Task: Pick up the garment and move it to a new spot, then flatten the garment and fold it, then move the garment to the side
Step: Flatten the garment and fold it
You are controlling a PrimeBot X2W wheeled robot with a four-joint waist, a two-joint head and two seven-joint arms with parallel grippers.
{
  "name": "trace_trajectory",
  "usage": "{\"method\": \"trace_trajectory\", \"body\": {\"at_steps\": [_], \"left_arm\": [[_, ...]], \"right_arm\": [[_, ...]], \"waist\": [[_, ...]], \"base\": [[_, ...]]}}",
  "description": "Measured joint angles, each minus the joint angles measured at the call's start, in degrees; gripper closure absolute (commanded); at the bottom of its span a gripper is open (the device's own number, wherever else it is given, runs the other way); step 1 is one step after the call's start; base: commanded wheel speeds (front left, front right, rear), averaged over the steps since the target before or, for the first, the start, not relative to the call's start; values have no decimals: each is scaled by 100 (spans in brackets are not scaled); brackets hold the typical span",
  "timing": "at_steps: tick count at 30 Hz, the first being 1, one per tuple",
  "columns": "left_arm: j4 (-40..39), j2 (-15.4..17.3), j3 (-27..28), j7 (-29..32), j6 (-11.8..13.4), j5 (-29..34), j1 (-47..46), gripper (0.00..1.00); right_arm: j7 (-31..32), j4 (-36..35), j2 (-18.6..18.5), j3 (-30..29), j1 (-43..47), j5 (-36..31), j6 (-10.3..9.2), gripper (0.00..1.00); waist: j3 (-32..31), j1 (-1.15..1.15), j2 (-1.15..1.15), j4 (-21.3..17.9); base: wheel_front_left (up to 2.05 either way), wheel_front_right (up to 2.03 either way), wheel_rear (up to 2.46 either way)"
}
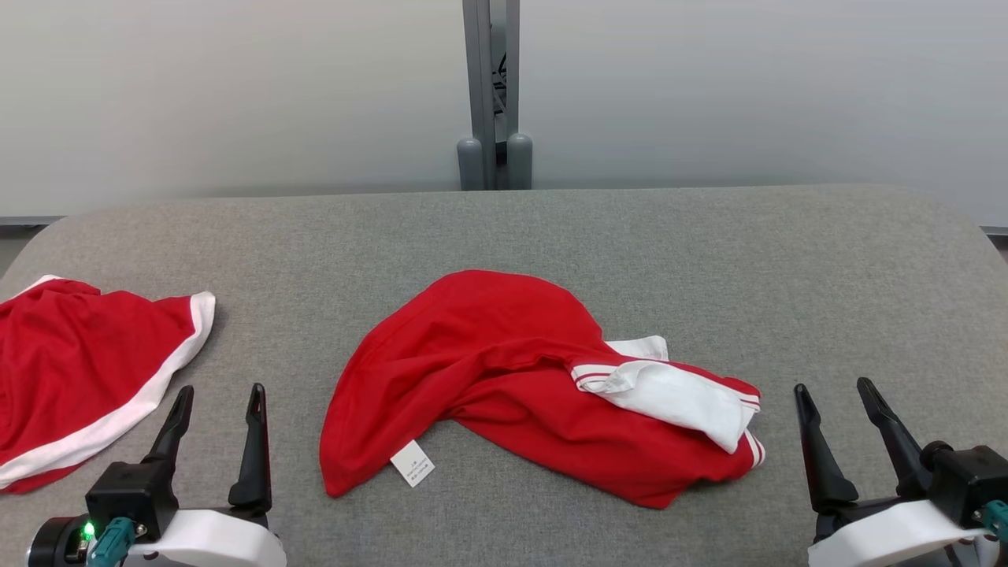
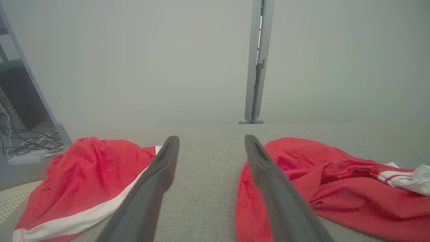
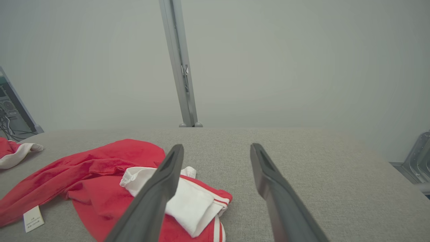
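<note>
Grey woven fabric covers a wide table (image 1: 551, 228) with rounded far corners, set before a pale, plain wall. At the far left, a red cloth piece with a white band along its edge (image 1: 79, 354) lies spread on the table, running off the left side of the head view. Just to its right, at the near edge, the left gripper (image 1: 220, 390) points its two long dark fingers away from the robot; they stand wide apart with bare grey fabric between them, holding nothing. One finger lies close beside the white band without gripping it.

In the middle of the table lies the crumpled red cloth garment (image 1: 488, 354), bunched into a rounded heap with loose folds. A small white rectangular label (image 1: 413, 463) shows at its near left edge. A white sleeve with red-striped trim (image 1: 677, 398) is folded across its right end. The garment sits between the two grippers and apart from both.

Behind it, a grey metal post (image 1: 490, 94) rises from beyond the table's far edge.

At the near right, the right gripper (image 1: 831, 386) likewise has its dark fingers spread wide, with nothing held. It hangs just beside the garment's white sleeve end.
</note>
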Motion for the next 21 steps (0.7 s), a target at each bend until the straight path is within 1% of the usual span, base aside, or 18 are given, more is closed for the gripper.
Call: {"method": "trace_trajectory", "body": {"at_steps": [9, 13, 17, 21], "left_arm": [[-22, -9, -43, 40, -2, -8, -3, 0], [19, -74, -38, -71, -93, -70, -53, 0], [234, -171, -74, -163, -249, -118, -250, 0], [768, -392, -283, -205, -571, -249, -385, 0]], "right_arm": [[53, -49, 8, 51, 37, 75, 0, 0], [52, -56, 9, 45, 37, 110, 0, 0], [53, -64, 9, 54, 32, 118, 0, 0], [60, -64, 11, 82, -2, 118, 0, 0]], "waist": [[-13, 0, 0, 22], [14, 0, 0, 55], [71, 0, 0, 124], [161, 0, 0, 195]], "base": [[0, 0, 0], [0, 0, 0], [0, 0, 0], [0, 0, 0]]}}
